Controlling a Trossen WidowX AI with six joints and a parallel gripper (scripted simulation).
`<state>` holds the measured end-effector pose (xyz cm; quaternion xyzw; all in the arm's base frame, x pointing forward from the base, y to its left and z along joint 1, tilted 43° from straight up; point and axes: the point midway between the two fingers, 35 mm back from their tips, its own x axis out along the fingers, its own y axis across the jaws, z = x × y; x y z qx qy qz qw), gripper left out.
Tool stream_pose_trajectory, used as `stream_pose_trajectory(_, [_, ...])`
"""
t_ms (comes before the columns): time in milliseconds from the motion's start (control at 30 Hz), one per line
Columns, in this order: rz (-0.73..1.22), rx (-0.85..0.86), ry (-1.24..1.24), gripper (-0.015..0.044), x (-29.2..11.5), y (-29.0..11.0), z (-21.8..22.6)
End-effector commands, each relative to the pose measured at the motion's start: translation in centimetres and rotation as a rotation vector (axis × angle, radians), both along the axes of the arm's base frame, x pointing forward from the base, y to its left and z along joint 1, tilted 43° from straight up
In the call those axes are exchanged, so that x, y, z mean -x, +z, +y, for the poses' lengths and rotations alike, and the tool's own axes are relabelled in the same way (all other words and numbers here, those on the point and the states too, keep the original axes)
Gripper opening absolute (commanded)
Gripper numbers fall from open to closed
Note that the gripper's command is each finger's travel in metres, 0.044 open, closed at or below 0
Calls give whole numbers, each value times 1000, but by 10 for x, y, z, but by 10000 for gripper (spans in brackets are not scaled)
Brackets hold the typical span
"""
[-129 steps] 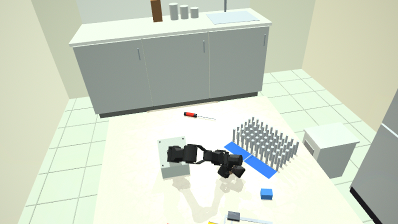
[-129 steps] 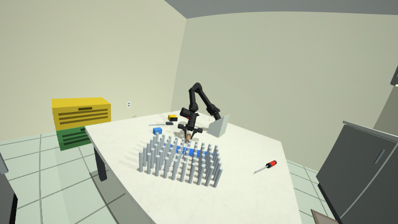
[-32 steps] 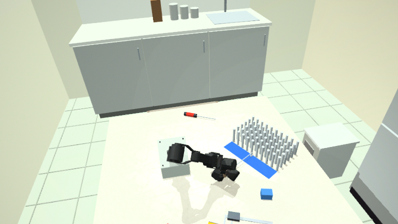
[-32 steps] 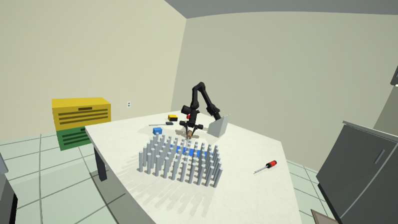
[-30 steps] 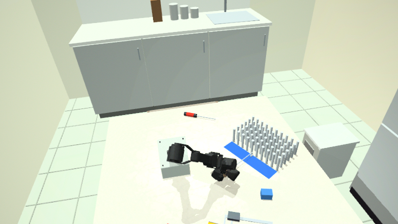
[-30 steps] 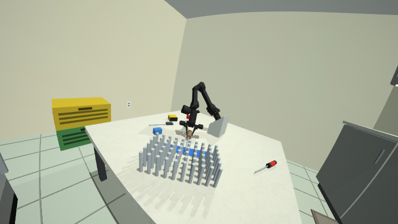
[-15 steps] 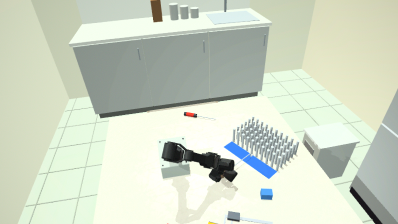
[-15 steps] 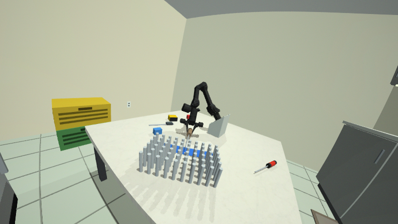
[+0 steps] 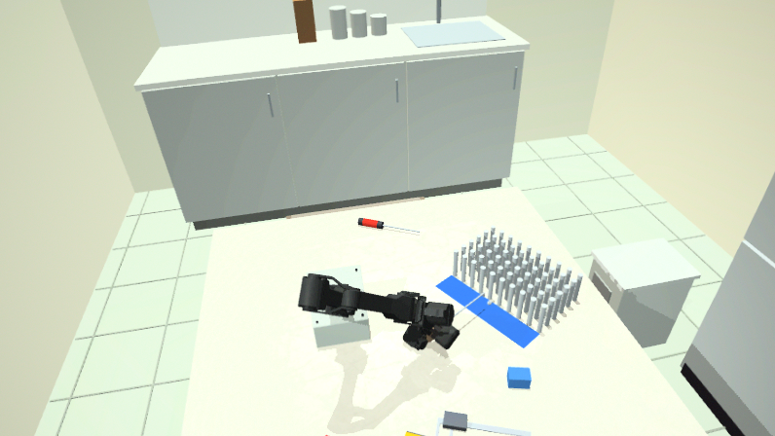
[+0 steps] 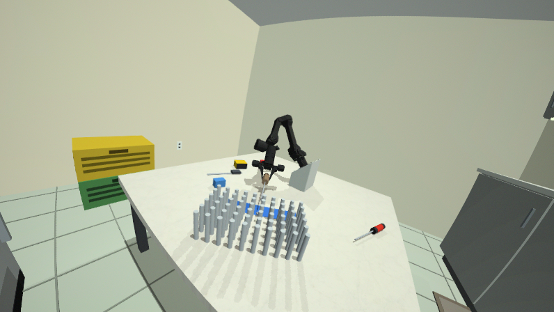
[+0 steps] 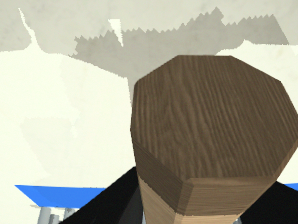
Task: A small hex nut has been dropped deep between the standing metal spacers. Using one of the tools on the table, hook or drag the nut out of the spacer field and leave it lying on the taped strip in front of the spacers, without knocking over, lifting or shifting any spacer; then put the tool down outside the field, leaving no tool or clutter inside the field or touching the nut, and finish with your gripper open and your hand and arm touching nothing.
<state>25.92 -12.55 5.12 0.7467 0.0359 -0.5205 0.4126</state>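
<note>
My gripper (image 9: pixel 433 338) (image 10: pixel 266 175) is shut on the wooden handle (image 9: pixel 430 337) (image 10: pixel 266 179) (image 11: pixel 213 143) of a thin-rod hook tool. It hovers low over the table, just in front of the blue taped strip (image 9: pixel 509 327) (image 10: pixel 267 212) (image 11: pixel 67 196). The tool's thin metal rod reaches across the strip towards the field of standing grey spacers (image 9: pixel 515 275) (image 10: pixel 248 221). All the spacers stand upright. The hex nut is out on the blue strip, near the rod's tip. The handle fills most of the wrist view.
A red-handled screwdriver (image 9: pixel 374 223) (image 10: pixel 374 230) lies far from the field. A blue block (image 9: pixel 519 377) (image 10: pixel 219 181), a grey-headed tool (image 9: pixel 455 419) (image 10: pixel 235 171) and a yellow item (image 10: pixel 240 164) lie near the table's edge. The arm's grey base mount (image 9: pixel 341 330) (image 10: pixel 306 178) stands mid-table.
</note>
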Motion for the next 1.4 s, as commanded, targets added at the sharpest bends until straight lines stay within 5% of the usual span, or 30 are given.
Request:
stream_pose_trajectory(0, [-16, 1, -2, 0, -7, 17, 12])
stream_pose_trajectory(567, [-25, 5, -3, 0, -6, 77, 68])
stream_pose_trajectory(1367, [225, -44, 411, 0, -50, 7, 167])
